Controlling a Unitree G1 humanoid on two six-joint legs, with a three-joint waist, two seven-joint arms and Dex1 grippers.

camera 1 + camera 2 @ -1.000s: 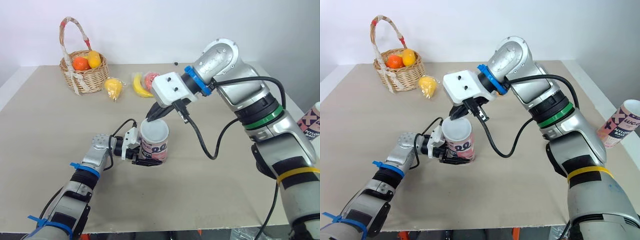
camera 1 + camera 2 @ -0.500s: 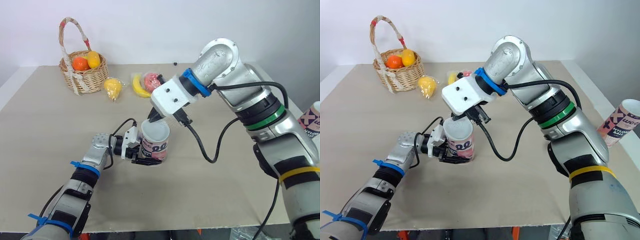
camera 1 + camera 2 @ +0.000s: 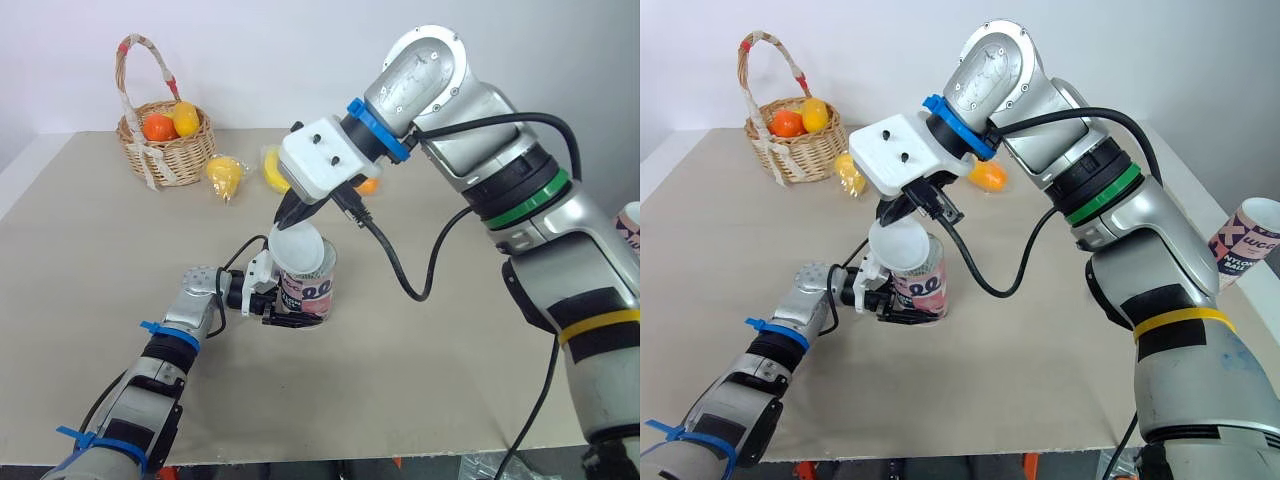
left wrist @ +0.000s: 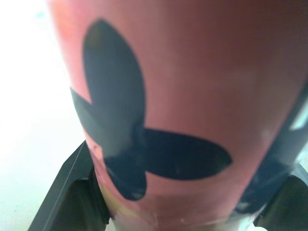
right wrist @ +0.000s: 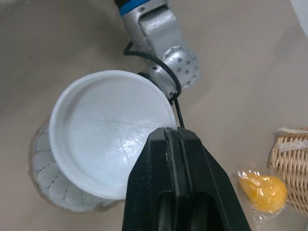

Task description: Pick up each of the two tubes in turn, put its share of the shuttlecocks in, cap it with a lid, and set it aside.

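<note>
White lid (image 3: 298,251) has risen, tilted, above the pink black-printed tube (image 3: 313,296).

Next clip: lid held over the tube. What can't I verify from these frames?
Shuttlecocks in the tube: count hidden; the lid covers the mouth in both eye views, and the right wrist view catches feather tips beside it.
Tube print: blurred in the left wrist view, too close.
Second tube: cut off by the left eye view's right edge.
Orange fruit: partly behind the right arm.
</note>
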